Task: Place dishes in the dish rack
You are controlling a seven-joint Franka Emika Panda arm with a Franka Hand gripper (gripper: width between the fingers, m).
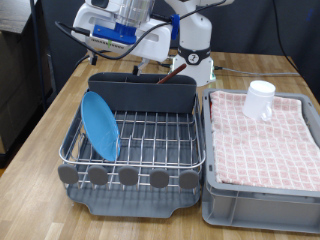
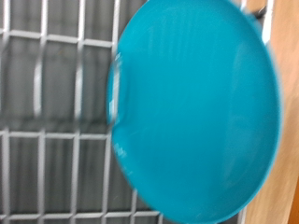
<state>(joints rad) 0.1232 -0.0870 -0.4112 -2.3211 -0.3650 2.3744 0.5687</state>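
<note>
The light-blue plate [image 1: 100, 124] stands on edge in the left side of the dish rack [image 1: 150, 140]. In the wrist view the plate [image 2: 196, 103] fills most of the picture, over the rack's wires [image 2: 56, 131]. A dark reddish-brown spoon handle [image 1: 173, 72] sticks up from the grey caddy [image 1: 140, 95] at the rack's back. The white cup [image 1: 260, 99] stands on the checked cloth in the crate at the exterior view's right. My gripper [image 1: 118, 30] hangs at the exterior view's top, above the rack's back left, with nothing seen in it. Its fingers do not show in the wrist view.
A grey plastic crate [image 1: 260, 190] lined with red-and-white checked cloth [image 1: 265, 135] stands right beside the rack. Both rest on a wooden table [image 1: 40, 150]. The arm's base [image 1: 195, 55] and cables stand behind the caddy. A dark panel borders the exterior view's left.
</note>
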